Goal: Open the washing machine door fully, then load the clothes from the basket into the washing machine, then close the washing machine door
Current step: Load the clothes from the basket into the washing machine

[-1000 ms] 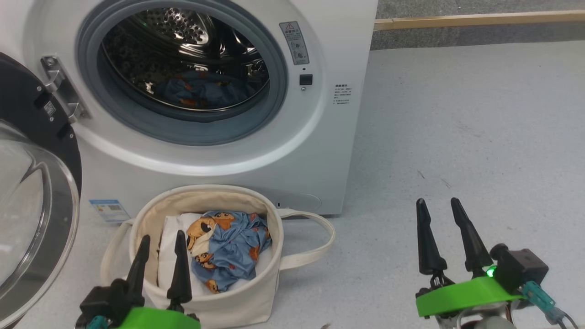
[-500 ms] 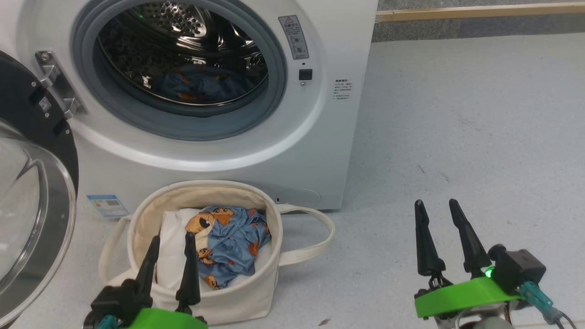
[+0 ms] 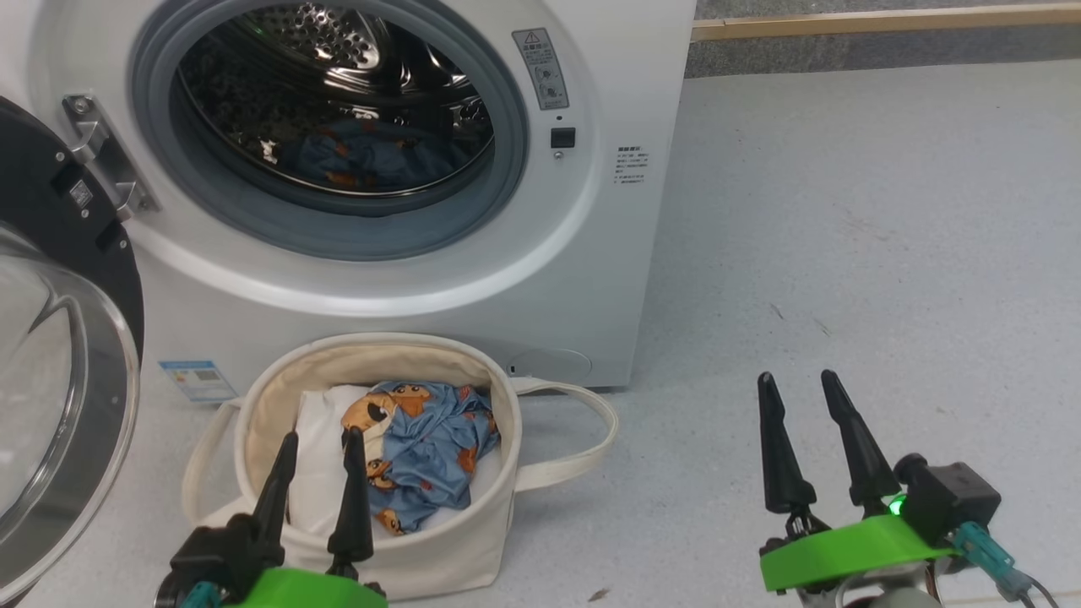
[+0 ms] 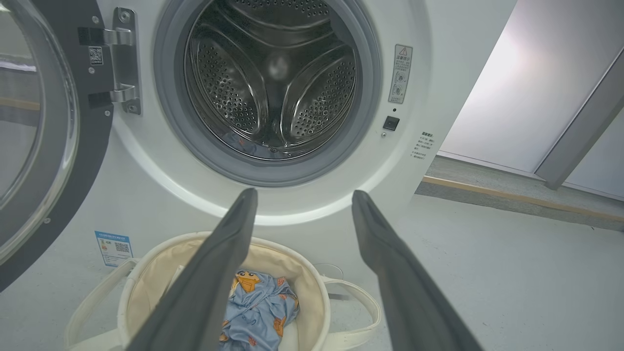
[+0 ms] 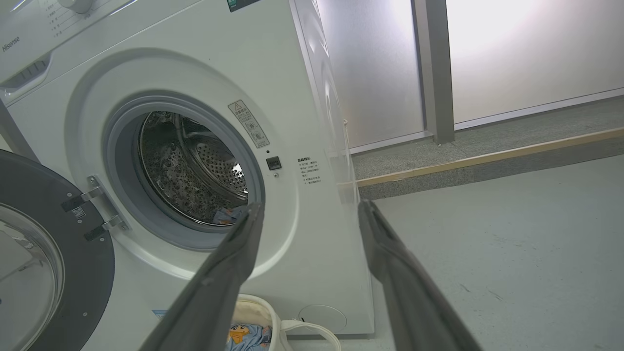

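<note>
Glossy black around its glass, the washing machine door (image 3: 59,355) hangs swung wide at the far left, leaving the washing machine (image 3: 608,279) clear for loading; blue printed fabric (image 3: 363,160) lies low in the drum. Below, the basket (image 3: 439,557) stands close before the machine, the clothes (image 3: 431,456) crumpled inside on a white bundle (image 3: 317,473). The left hand (image 3: 323,435), fingers spread and empty, hovers over the basket's near rim, the garment just beyond and right of its tips. The right hand (image 3: 795,376) hangs released over bare floor, well apart.

Spread left tool (image 4: 303,193) over clothes (image 4: 263,309) in basket (image 4: 306,282).
</note>
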